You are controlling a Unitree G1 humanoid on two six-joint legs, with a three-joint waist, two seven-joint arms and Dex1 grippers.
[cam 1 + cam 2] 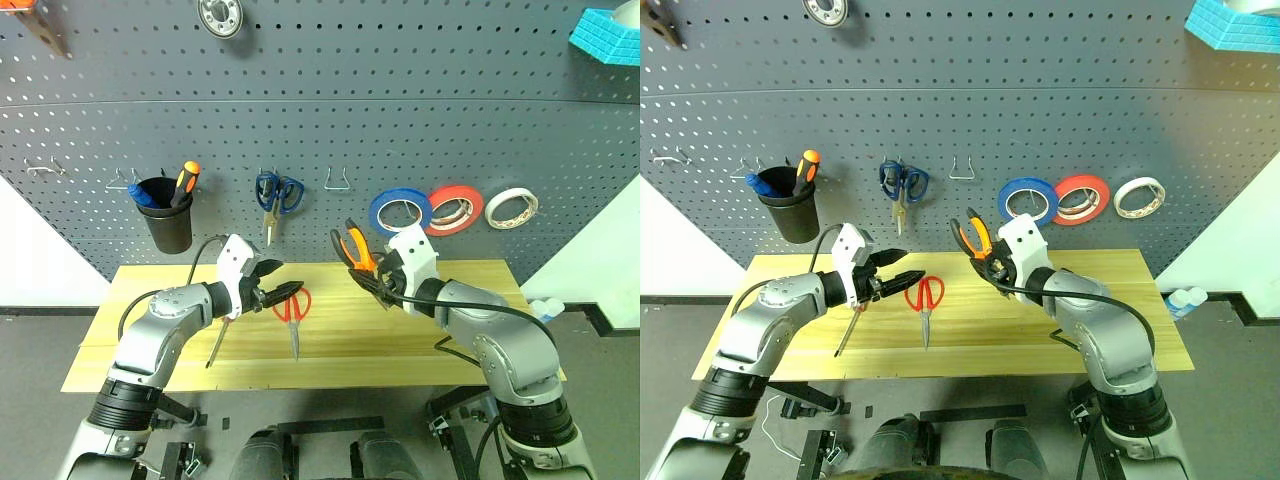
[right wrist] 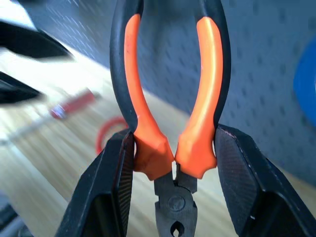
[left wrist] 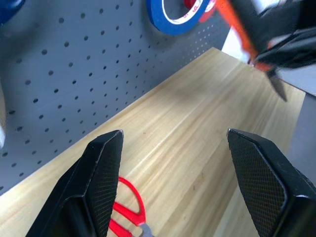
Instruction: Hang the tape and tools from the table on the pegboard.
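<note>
My right gripper (image 1: pixel 377 283) is shut on the orange-and-black pliers (image 1: pixel 354 247), held above the table (image 1: pixel 440 330) with the handles (image 2: pixel 207 89) pointing up toward the pegboard (image 1: pixel 330 120). My left gripper (image 1: pixel 278 282) hangs open and empty well above the table; its fingers (image 3: pixel 103 163) stand wide apart. The red-handled scissors (image 1: pixel 292 310) lie flat on the table right beside it. Under my left hand the slim screwdriver (image 1: pixel 217 345) lies on the wood. The blue tape (image 1: pixel 400 210) hangs on the pegboard.
On the pegboard hang blue-handled scissors (image 1: pixel 277 195), a red-orange tape roll (image 1: pixel 452 207) and a white tape roll (image 1: pixel 511 207). A black cup (image 1: pixel 167 220) holds an orange-and-black screwdriver. A bare metal hook (image 1: pixel 340 181) sits between the blue scissors and the blue tape.
</note>
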